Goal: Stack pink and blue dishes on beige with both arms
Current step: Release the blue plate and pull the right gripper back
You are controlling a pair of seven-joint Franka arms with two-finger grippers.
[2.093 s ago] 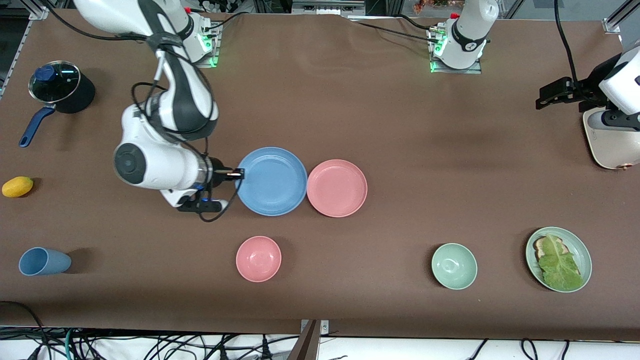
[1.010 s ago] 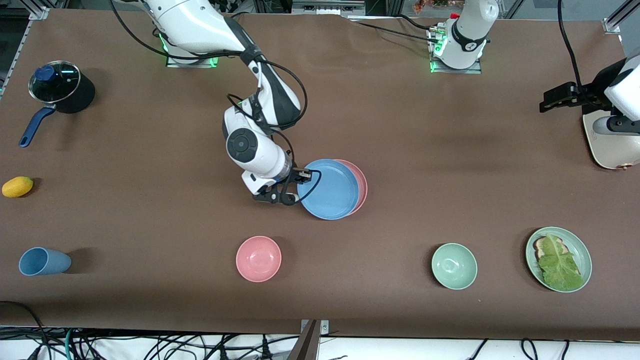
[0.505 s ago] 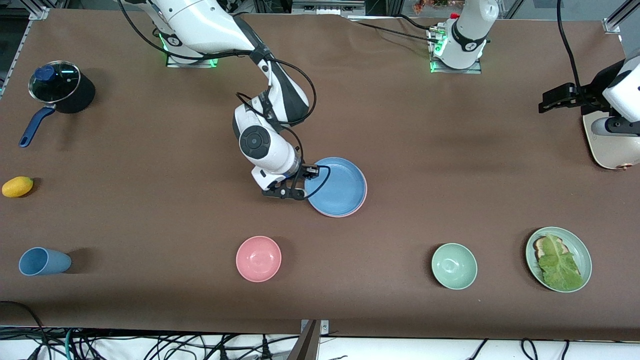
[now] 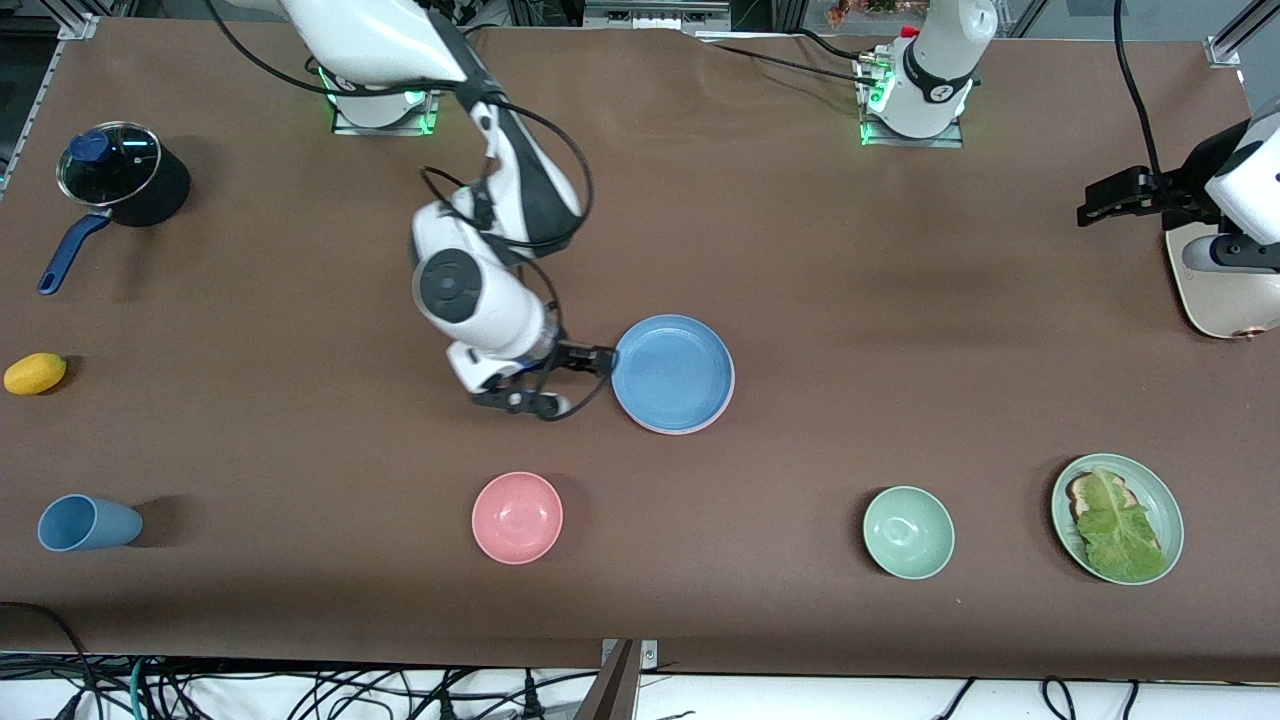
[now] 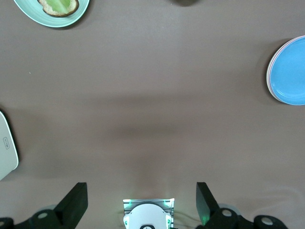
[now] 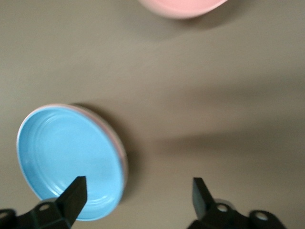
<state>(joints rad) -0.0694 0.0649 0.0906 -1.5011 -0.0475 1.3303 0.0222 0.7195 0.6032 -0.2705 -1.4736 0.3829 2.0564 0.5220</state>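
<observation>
The sky blue plate lies nested on the pale pink plate in the middle of the table; only a thin pink rim shows round it. My right gripper is open and holds nothing, just off the blue plate's edge toward the right arm's end. In the right wrist view the blue plate lies partly under one finger of the gripper. My left gripper waits open above the table beside the toaster, and in its wrist view holds nothing. No beige plate is in view.
A pink bowl, green bowl and green plate with toast and lettuce sit near the front edge. The cream toaster stands at the left arm's end. A blue cup, yellow fruit and lidded pot are at the right arm's end.
My right gripper carried the blue plate across onto the pink plate, let it go, and drew back toward the right arm's end. The left arm barely moved.
</observation>
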